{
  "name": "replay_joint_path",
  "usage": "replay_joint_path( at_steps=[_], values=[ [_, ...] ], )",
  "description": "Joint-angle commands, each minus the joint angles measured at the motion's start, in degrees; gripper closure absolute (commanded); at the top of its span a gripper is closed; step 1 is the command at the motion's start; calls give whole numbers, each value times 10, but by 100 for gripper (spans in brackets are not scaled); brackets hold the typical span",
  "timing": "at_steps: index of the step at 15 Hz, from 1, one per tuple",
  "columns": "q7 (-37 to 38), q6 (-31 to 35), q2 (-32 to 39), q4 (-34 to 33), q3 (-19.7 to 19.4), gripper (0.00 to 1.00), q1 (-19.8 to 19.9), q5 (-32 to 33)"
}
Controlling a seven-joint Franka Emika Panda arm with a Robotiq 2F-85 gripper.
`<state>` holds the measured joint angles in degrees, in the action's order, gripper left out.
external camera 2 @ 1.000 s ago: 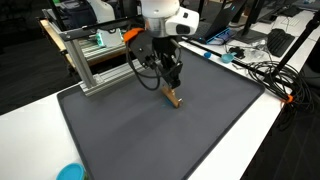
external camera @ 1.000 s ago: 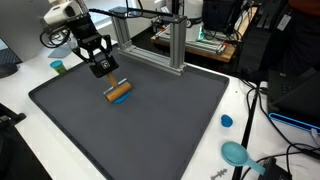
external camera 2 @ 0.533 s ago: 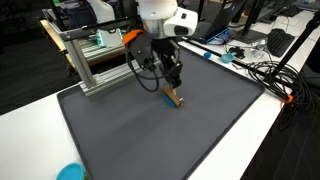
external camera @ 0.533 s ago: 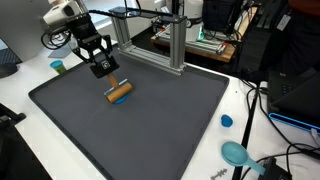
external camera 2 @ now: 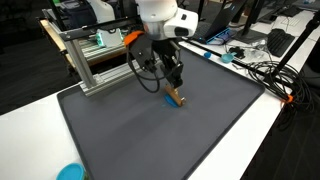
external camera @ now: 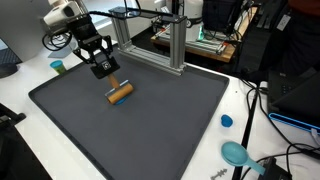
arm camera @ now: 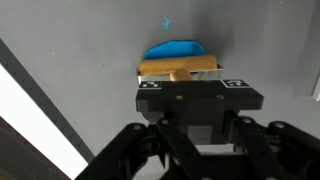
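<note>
Gripper: the gripper [external camera: 108, 76] hung over the grey mat [external camera: 160, 125], pointing down at it. In the wrist view its jaws were closed on a thin wooden stem.
Held thing: a wooden tool [external camera: 120, 93] with a short round crossbar at the end of the stem, gripped by that stem.
Tool in wrist view: the crossbar [arm camera: 180, 68] lay straight across, just past the gripper [arm camera: 180, 84], with a blue pad [arm camera: 177, 50] showing beyond it against the mat.
Tool height: the crossbar sat low at the mat in both exterior views. I could not tell whether it touched.
Tool place: it was over the part of the mat nearer the aluminium frame [external camera: 176, 45], well away from the mat's opposite edge. An exterior view showed it just below the gripper [external camera 2: 174, 86], which held the tool [external camera 2: 176, 97] tilted.
Counter: a white counter [external camera: 238, 98] carried the mat, which covered most of it.
Counter edge by the mat: a small blue lump of dough [external camera: 226, 121] and a teal round thing [external camera: 236, 153] lay on the bare white strip, well apart from the tool.
Corner behind the arm: a small teal cup [external camera: 58, 67] stood off the mat.
Cables: a bundle of cables [external camera 2: 262, 72] lay past the counter's far corner.
</note>
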<state>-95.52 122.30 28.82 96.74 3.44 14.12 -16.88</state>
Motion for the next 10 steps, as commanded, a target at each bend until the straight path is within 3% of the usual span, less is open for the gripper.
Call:
replay_joint_path(
  at_steps=[1, 10],
  values=[
    [-12, -5, 40, -8, 13, 79, -2, -18],
    [-15, -8, 44, -10, 21, 79, -3, -19]
  ],
)
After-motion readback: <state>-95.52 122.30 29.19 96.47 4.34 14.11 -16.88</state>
